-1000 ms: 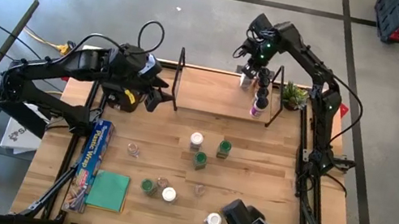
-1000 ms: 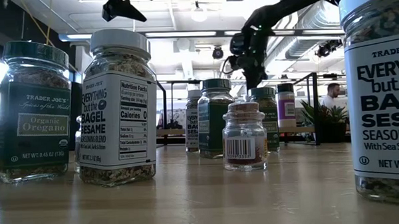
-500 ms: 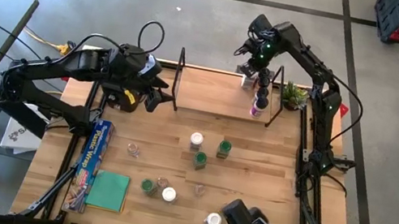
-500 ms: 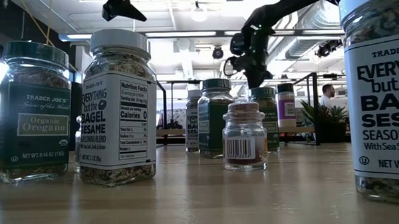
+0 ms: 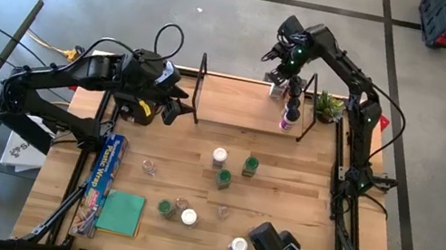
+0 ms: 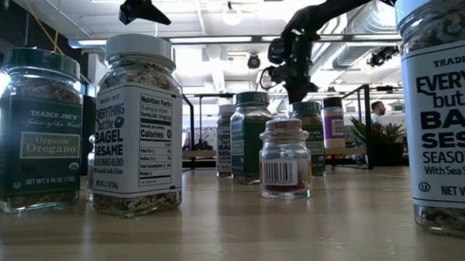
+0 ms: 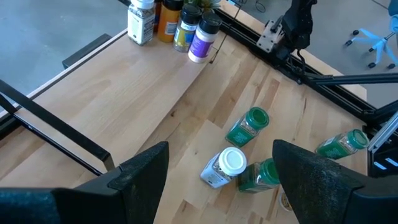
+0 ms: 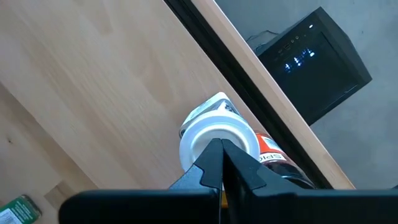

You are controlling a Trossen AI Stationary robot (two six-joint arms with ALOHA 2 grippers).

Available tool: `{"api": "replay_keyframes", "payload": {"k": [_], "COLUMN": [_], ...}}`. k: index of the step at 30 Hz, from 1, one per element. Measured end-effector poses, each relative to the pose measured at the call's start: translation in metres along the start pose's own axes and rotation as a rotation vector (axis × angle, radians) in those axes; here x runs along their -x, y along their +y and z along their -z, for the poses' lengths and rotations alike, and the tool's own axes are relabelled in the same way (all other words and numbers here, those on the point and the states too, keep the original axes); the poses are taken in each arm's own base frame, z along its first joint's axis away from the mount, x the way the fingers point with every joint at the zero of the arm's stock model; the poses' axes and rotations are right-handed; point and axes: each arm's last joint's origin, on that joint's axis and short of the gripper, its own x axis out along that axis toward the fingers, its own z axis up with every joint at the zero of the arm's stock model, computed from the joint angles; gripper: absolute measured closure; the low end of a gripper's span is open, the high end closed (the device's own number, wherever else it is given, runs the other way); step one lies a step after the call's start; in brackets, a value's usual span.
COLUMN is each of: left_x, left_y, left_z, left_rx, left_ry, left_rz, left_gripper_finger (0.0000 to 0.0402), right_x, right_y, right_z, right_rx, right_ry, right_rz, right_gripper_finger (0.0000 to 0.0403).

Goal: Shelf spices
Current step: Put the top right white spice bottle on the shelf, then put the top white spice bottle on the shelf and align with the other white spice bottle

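Loose spice jars (image 5: pixel 219 157) stand upright near the middle of the bench (image 5: pixel 300 212), in front of the shelf (image 5: pixel 236 104), at whose right end a few jars already cluster, a white-lidded jar (image 8: pixel 214 140) among them. The left gripper (image 5: pixel 173 105), fingers spread wide and empty, hangs by the shelf's left end, looking down over the loose jars and probably better placed to reach them. The right gripper (image 5: pixel 293 68) hovers just above the shelved cluster, fingers pinched together on nothing.
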Motion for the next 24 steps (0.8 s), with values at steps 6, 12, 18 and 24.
{"api": "replay_keyframes", "payload": {"k": [6,12,18,24], "left_x": [0.0,0.0,0.0,0.0], "left_y": [0.0,0.0,0.0,0.001], "left_z": [0.0,0.0,0.0,0.001], "left_rx": [0.0,0.0,0.0,-0.001], "left_ry": [0.0,0.0,0.0,0.011], "left_rz": [0.0,0.0,0.0,-0.006], "left_gripper_finger": [0.0119,0.0119,0.0119,0.0119], "right_x": [0.008,0.017,0.034,0.067], "right_y": [0.0,0.001,0.011,0.063], "right_z": [-0.003,-0.003,0.001,0.002], "right_rx": [0.027,0.031,0.024,0.177], "right_ry": [-0.026,-0.029,-0.001,-0.087], "right_rz": [0.008,0.008,-0.005,-0.059], "right_gripper_finger": [0.0403,0.0403,0.0403,0.0403]}}
